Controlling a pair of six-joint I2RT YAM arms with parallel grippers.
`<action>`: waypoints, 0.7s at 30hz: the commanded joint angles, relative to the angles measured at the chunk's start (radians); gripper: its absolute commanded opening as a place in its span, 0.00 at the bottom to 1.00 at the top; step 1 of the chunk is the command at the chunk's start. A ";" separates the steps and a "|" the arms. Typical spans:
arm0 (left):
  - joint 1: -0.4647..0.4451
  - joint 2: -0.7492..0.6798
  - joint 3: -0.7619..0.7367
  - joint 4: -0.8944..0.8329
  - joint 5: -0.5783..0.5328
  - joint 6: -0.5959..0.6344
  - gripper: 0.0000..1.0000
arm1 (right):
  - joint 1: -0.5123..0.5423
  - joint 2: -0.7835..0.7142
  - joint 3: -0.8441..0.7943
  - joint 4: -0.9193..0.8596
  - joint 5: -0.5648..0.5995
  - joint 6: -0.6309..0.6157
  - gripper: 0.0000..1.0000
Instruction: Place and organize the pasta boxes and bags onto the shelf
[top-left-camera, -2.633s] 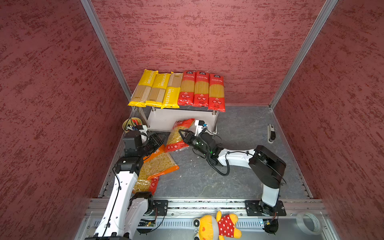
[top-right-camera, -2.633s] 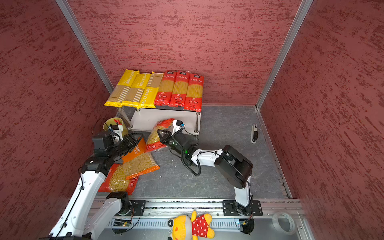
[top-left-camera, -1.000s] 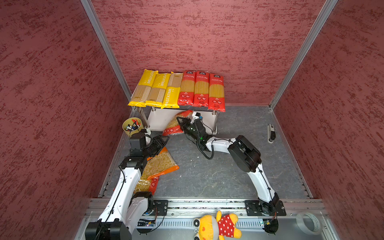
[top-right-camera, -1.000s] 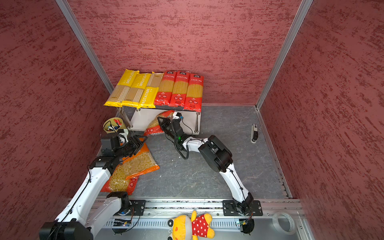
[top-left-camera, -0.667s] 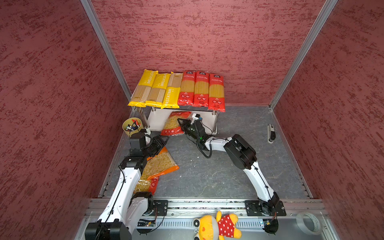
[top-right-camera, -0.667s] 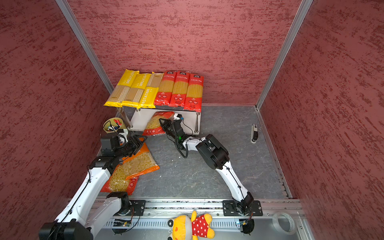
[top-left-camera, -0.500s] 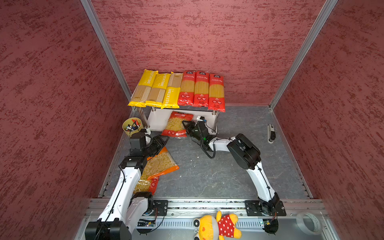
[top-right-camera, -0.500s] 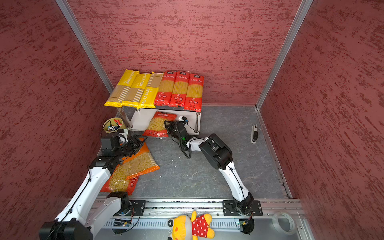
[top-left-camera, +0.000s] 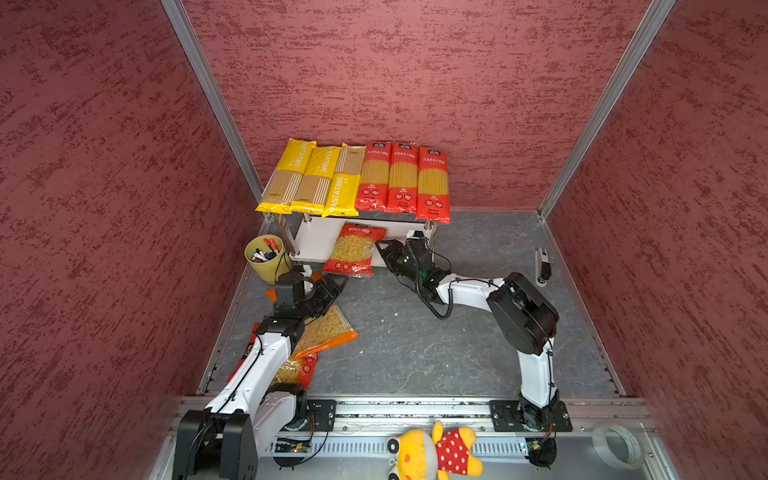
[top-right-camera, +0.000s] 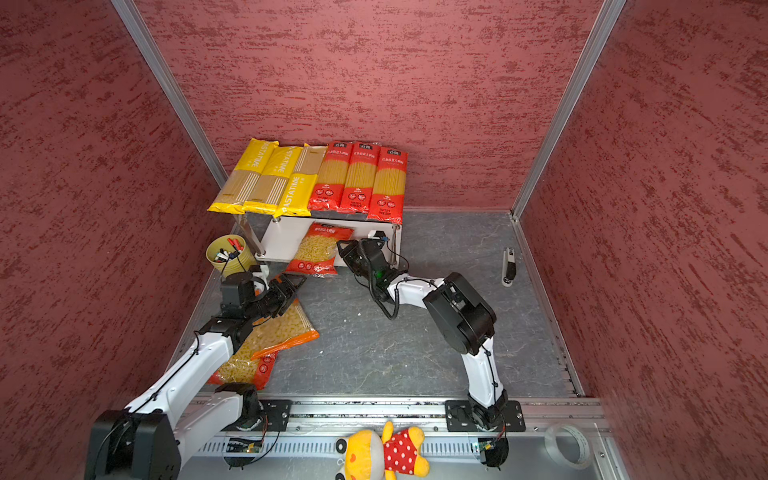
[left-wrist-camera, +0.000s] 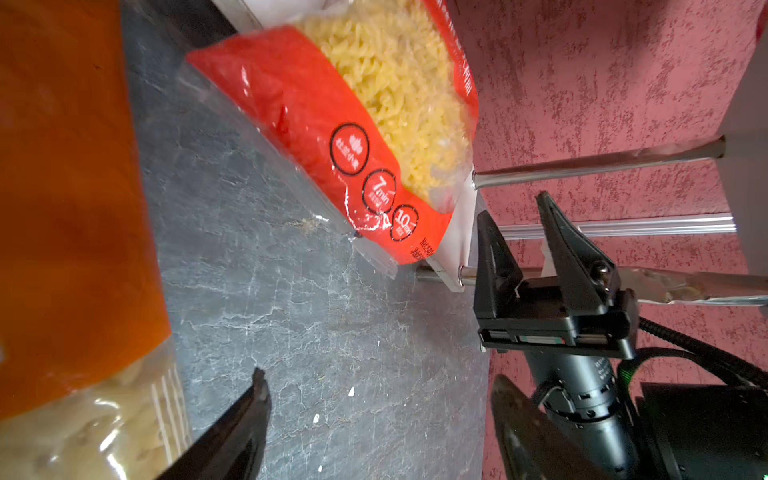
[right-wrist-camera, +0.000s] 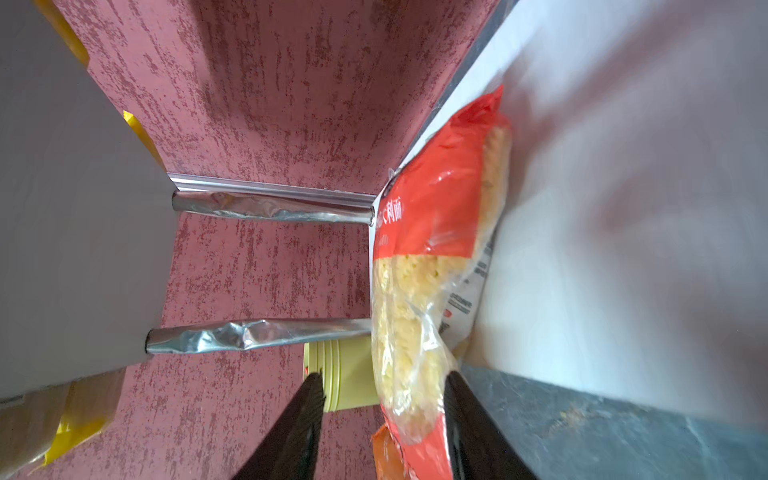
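Right gripper (top-left-camera: 383, 248) has let go. Its jaws now stand partly open with nothing clamped, close beside the red short-pasta bag with a clear window (top-left-camera: 353, 249), which it held tilted a second ago. That bag now lies on the lower board of the small white two-tier shelf with chrome posts (top-left-camera: 311, 243), with its near end overhanging the front edge toward the grey floor (top-left-camera: 415, 340).

Judgement: the bag is placed but not seated, and a push further in would secure it.

Left gripper (top-left-camera: 338, 284) has widened and is empty. It is poised over the orange-and-clear macaroni bag (top-left-camera: 328, 328), which lies on the floor partly over a second red short-pasta bag (top-left-camera: 297, 370). Three yellow spaghetti packs (top-left-camera: 316, 178) and three red spaghetti packs (top-left-camera: 403, 174) fill the top board. Two bags remain to be shelved.
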 joint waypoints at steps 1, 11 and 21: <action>-0.047 0.027 -0.053 0.248 -0.123 -0.098 0.88 | 0.016 -0.066 -0.081 0.020 -0.030 -0.001 0.49; -0.112 0.290 0.003 0.507 -0.257 -0.134 0.90 | 0.068 -0.269 -0.327 0.040 -0.038 -0.054 0.49; -0.087 0.471 0.096 0.553 -0.257 -0.161 0.87 | 0.115 -0.358 -0.501 0.070 -0.012 -0.028 0.49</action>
